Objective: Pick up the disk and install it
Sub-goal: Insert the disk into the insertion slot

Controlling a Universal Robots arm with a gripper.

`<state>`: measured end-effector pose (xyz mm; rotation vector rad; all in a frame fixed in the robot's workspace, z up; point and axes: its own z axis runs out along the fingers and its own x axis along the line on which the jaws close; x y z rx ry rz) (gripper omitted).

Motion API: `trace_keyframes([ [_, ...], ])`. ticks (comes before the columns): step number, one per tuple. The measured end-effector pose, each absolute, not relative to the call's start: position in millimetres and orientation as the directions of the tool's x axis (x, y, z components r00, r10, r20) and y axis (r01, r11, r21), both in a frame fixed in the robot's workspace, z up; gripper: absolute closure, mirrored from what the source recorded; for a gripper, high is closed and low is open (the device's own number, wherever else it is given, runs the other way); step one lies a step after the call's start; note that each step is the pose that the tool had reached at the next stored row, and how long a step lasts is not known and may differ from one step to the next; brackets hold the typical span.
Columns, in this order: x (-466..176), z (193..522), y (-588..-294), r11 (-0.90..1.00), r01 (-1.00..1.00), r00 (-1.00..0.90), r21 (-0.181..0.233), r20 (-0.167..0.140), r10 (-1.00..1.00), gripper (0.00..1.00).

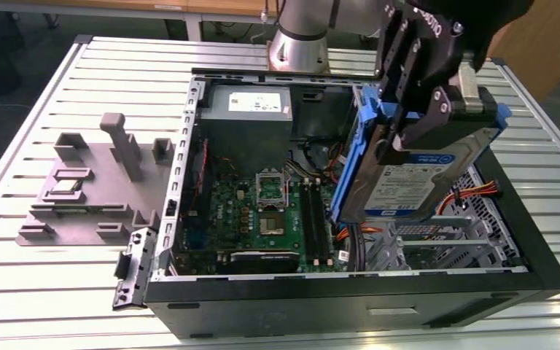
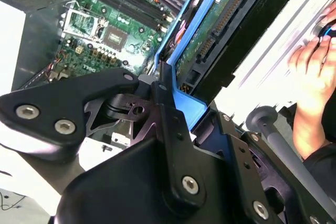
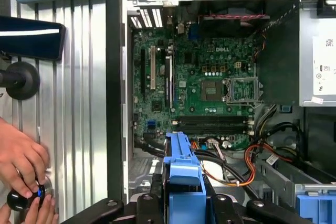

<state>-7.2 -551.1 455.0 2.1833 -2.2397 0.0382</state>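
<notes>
While the black open computer case (image 1: 358, 302) shows its near wall in the exterior view, the bare silver metal drive bay (image 1: 440, 244) sits just behind it on that view's right. Above the bay hangs the flat silver-grey metal disk (image 1: 407, 182) in its blue plastic carrier, steeply tilted, with the black gripper (image 1: 418, 135) clenched on its broad faces. Doing this well, I judge, means levelling the carrier square to the bay and keeping clear of the orange cables (image 1: 469, 191). Farther left lies the green motherboard (image 1: 260, 211); farthest, the grey power supply box (image 1: 246, 106).
</notes>
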Motion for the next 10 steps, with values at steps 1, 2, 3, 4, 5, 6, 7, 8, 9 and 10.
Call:
trace_keyframes([
  [1,-5.1,454.6,-551.4,0.025,-1.0,-0.026,-0.008,0.027,-0.999,0.64],
  [2,-3.1,454.4,-551.6,0.025,-1.0,-0.026,-0.008,0.027,-0.999,0.64],
  [3,-1.0,454.1,-551.8,0.025,-1.0,-0.026,-0.008,0.027,-0.999,0.64],
  [4,1.1,453.9,-552.0,0.025,-1.0,-0.026,-0.007,0.027,-0.999,0.64],
  [5,3.5,453.7,-552.2,0.025,-1.0,-0.026,-0.007,0.027,-0.999,0.64],
  [6,5.7,453.5,-552.3,0.025,-1.0,-0.026,-0.007,0.027,-0.999,0.64],
  [7,8.0,453.3,-552.4,0.025,-1.0,-0.026,-0.007,0.027,-0.999,0.64],
  [8,10.3,453.1,-552.5,0.025,-1.0,-0.026,-0.006,0.027,-0.999,0.64],
  [9,12.5,452.9,-552.7,0.025,-1.0,-0.026,-0.006,0.027,-0.999,0.64],
  [10,14.6,452.7,-552.8,0.025,-1.0,-0.025,-0.006,0.028,-0.999,0.64],
])
